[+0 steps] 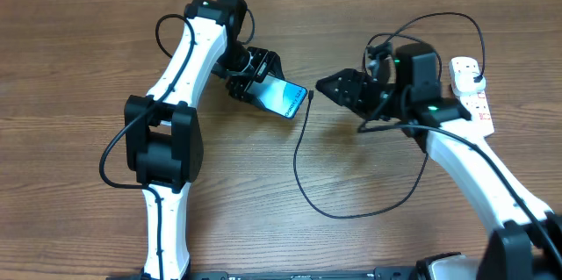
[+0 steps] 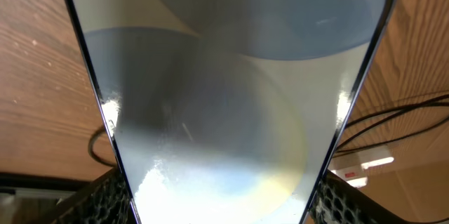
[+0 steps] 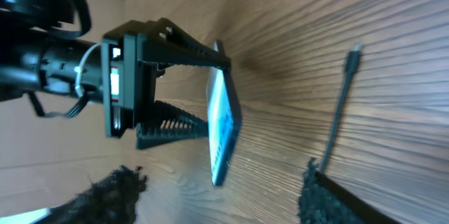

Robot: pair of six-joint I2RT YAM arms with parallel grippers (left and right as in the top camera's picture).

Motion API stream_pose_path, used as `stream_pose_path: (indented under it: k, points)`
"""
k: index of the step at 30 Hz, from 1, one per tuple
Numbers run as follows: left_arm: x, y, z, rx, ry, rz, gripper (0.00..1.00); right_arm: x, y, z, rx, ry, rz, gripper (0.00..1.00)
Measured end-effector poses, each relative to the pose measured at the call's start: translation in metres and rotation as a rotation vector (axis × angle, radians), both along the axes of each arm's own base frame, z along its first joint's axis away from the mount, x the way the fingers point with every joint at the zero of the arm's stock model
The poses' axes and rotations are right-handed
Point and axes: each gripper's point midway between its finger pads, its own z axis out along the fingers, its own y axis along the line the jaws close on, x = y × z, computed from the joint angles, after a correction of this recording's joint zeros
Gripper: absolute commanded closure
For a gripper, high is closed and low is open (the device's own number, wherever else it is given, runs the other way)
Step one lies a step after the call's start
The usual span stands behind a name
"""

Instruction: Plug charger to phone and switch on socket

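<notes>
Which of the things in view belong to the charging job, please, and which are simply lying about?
Part of the job:
phone, held in the left gripper
charger, its connector tip lying on the table near the phone
socket

Not part of it:
wooden table
black wiring loop on the left arm

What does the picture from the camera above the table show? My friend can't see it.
The left gripper holds the lit phone tilted over the wooden table. The black charger has its tip just beside the phone, not plugged in, and the open right gripper points toward it. The white socket sits at the far right.
</notes>
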Motion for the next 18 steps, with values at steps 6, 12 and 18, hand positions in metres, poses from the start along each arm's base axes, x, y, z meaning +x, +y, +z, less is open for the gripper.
stream_pose_path:
  k: [6, 12, 18]
  points:
    - [-0.001, -0.002, 0.000, 0.008, 0.032, 0.046, 0.71, -0.006, 0.025, -0.020, -0.003, 0.105, -0.039, 0.35]
    - [-0.002, -0.005, 0.001, 0.006, 0.049, 0.063, 0.71, -0.006, 0.041, -0.019, -0.014, 0.097, -0.070, 0.46]
    - [-0.007, -0.015, 0.002, -0.004, 0.054, 0.044, 0.71, -0.005, 0.044, -0.022, -0.011, 0.123, -0.107, 0.47]
